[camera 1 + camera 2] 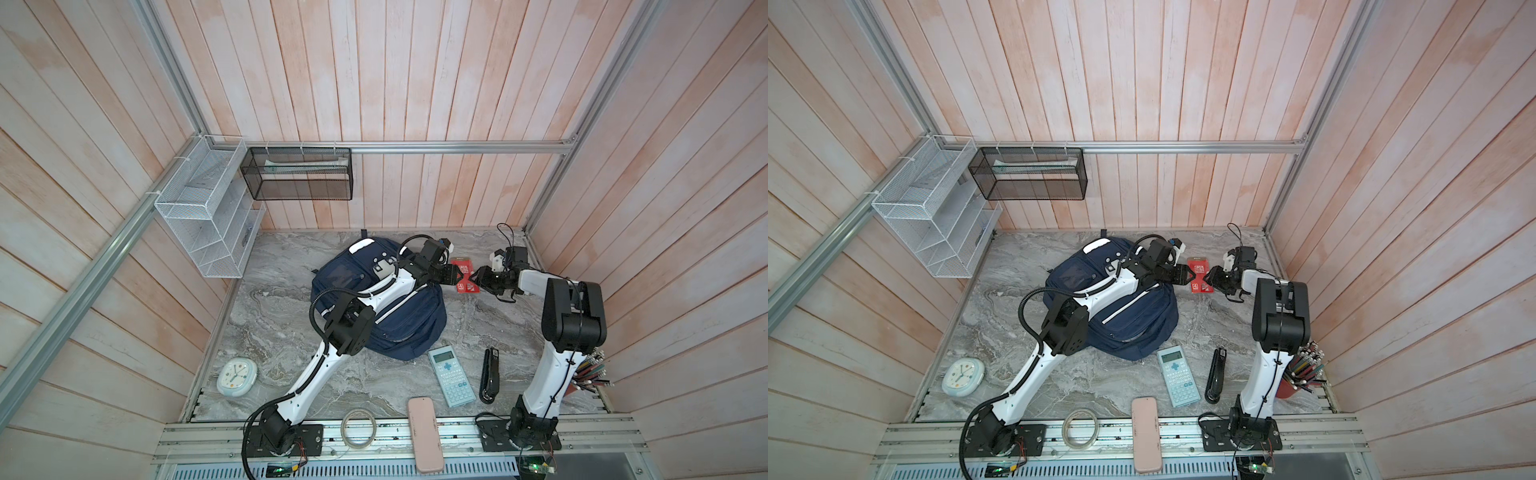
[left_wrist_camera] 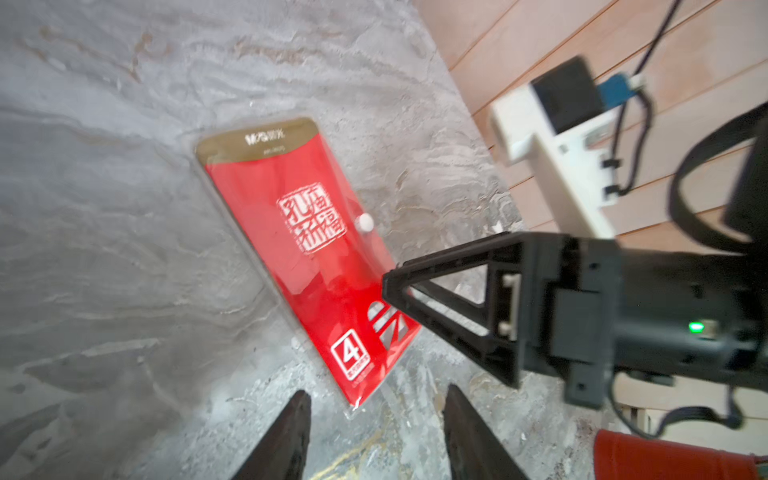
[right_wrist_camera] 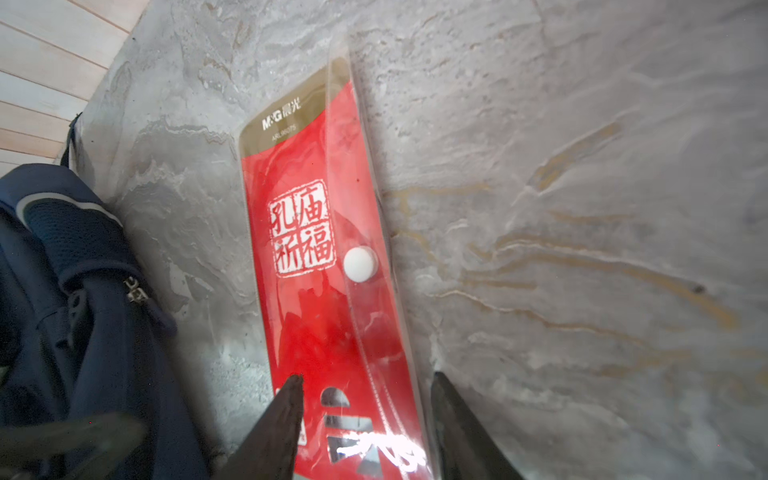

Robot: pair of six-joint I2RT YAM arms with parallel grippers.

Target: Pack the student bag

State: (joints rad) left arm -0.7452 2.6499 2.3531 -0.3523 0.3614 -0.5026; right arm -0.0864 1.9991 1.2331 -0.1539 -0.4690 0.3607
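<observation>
Early stage, you'd judge: student bag [image 1: 411,328] lies mid-table, red stationery packet [image 3: 303,228] just beside it unlifted, left gripper [image 2: 374,399] open, right gripper [image 3: 365,378] open astride its end; calculator [image 1: 451,376], stapler [image 1: 489,376] unpacked.

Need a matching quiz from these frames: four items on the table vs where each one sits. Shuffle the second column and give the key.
Items
1. clock
2. calculator
3. red packet
4. pencil cup

Places
A. far side, just right of the backpack
B. near-left corner of the table
C. near-right corner of the table
D. just left of the stapler

Pairs: 1-B, 2-D, 3-A, 4-C
</observation>
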